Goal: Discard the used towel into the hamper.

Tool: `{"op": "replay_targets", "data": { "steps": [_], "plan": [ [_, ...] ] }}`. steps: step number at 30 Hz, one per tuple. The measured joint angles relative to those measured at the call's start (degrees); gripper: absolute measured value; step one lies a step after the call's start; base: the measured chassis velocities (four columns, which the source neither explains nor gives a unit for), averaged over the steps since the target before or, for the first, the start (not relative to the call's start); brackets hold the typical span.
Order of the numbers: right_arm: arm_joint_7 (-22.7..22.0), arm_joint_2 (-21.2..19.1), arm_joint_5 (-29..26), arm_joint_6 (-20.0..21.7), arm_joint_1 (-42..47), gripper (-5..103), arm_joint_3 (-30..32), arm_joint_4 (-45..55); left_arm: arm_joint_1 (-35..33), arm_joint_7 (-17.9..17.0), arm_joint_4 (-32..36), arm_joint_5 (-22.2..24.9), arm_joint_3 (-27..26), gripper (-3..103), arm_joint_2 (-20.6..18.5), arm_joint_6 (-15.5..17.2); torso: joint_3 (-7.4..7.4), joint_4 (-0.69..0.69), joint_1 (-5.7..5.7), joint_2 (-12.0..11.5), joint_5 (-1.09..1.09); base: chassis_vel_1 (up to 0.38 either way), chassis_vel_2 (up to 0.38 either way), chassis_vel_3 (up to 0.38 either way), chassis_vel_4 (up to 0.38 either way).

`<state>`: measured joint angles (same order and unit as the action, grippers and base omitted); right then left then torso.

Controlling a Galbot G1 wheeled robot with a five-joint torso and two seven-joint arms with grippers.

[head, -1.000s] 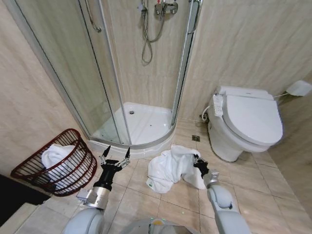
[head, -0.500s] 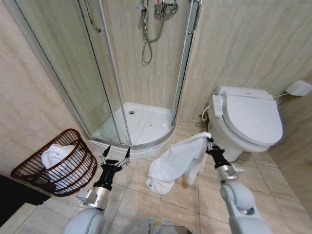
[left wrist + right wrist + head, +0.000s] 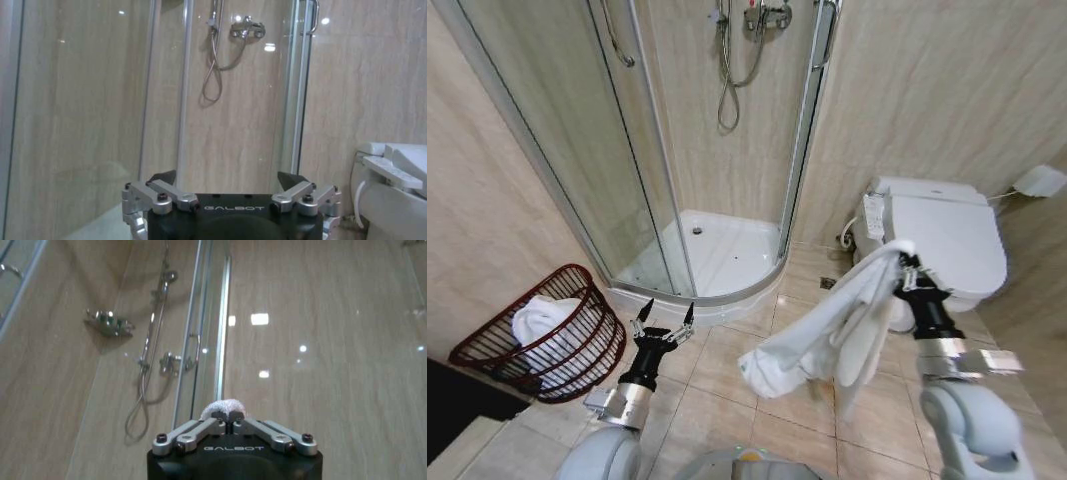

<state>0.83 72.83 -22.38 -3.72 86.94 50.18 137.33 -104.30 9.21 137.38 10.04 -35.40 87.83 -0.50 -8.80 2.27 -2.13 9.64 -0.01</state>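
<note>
Lifted partly clear of the floor over the last second, the towel (image 3: 832, 335) now hangs in front of the toilet (image 3: 947, 245), where before it lay crumpled on the tiles beside that toilet's base. Its top corner is pinched between the pressed-together fingers (image 3: 218, 416) of the right gripper (image 3: 905, 268), which has risen from floor level to the height of the toilet seat; in the right wrist view a small tuft of white cloth pokes out past the closed tips. From that pinch the cloth drapes down and away from the toilet toward the shower, its lowest folds still resting on the floor (image 3: 727, 420). The left gripper (image 3: 666, 318) sits low, well away from the toilet on the far side of the towel, unchanged from the earlier frames, its fingers (image 3: 160, 179) spread wide and holding nothing. The hamper (image 3: 547, 335), a dark red wire basket, stands farther from the toilet again, beyond the left gripper and against the wall next to the shower enclosure (image 3: 697, 235). It tilts open toward the robot, with another white towel (image 3: 539, 318) already bundled inside it.
</note>
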Motion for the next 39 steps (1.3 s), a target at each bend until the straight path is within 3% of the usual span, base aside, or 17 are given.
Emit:
{"op": "replay_targets", "data": {
  "steps": [22,39],
  "plan": [
    [-0.59,1.70,-0.96,-0.61,2.02,1,1.23,5.58,0.00,0.00,0.00,0.00,0.00,99,0.00,0.00,-0.01,0.00,-0.01,0.01,0.01,0.000,0.000,0.000,0.000],
    [0.33,2.30,0.80,-3.76,2.74,1,1.74,5.72,0.00,0.00,0.00,0.00,0.00,99,0.00,0.00,-0.65,0.00,-0.27,0.93,0.01,0.000,0.000,0.000,0.000]
  ]
}}
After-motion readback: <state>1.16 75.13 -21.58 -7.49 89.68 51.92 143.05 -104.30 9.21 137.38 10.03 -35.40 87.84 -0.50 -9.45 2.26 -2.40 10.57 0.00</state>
